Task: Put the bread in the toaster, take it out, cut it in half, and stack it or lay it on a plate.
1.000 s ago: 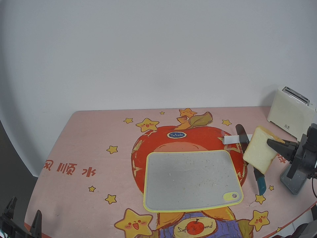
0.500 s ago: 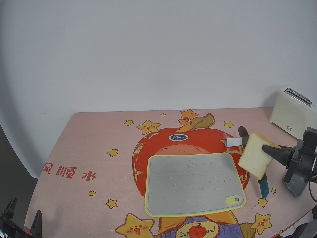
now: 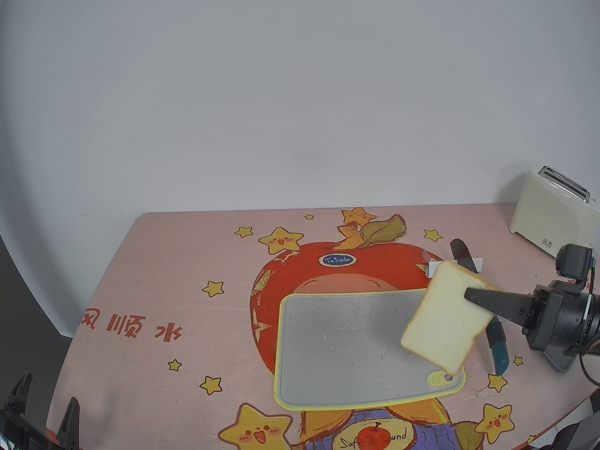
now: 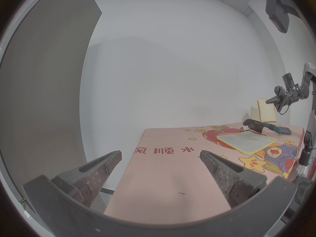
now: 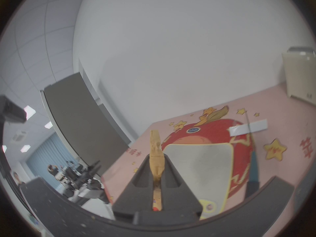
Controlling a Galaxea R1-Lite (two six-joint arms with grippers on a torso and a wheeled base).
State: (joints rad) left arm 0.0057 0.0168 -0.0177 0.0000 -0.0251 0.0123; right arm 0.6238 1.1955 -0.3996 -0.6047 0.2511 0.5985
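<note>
The right gripper (image 3: pixel 470 295) is clamped on one edge of the bread slice (image 3: pixel 445 317). The slice is held tilted in the air at the gripper's 9 o'clock, over the 3 o'clock edge of the cutting board (image 3: pixel 350 345). The left gripper (image 4: pixel 159 157) is spread wide, with nothing held.

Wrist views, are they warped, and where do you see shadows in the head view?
Left wrist view: strong fisheye, dark panel's edge bowed, corners black. Right wrist view: same curved rim, with ceiling lights bright at one edge. Head view: even, soft light; shadows on the wall beside the toaster and down the wall's left side.
</note>
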